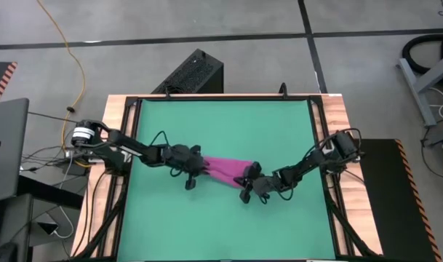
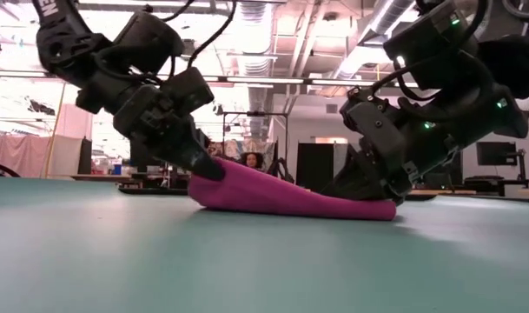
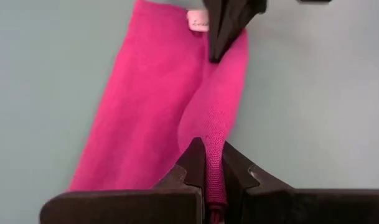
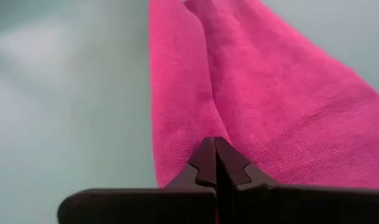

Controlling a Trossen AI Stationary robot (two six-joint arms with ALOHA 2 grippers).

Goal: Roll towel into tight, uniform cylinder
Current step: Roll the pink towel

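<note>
Green matte mat (image 1: 228, 131) bears soft magenta towel (image 1: 222, 169), pinched by left gripper (image 1: 193, 173) and right gripper (image 1: 251, 180).

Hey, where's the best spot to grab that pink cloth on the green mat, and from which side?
Probably at its two narrow ends, each gripper coming in from its own side. The magenta-pink soft towel lies stretched long between the left gripper and right gripper, each already shut on an end fold.
</note>
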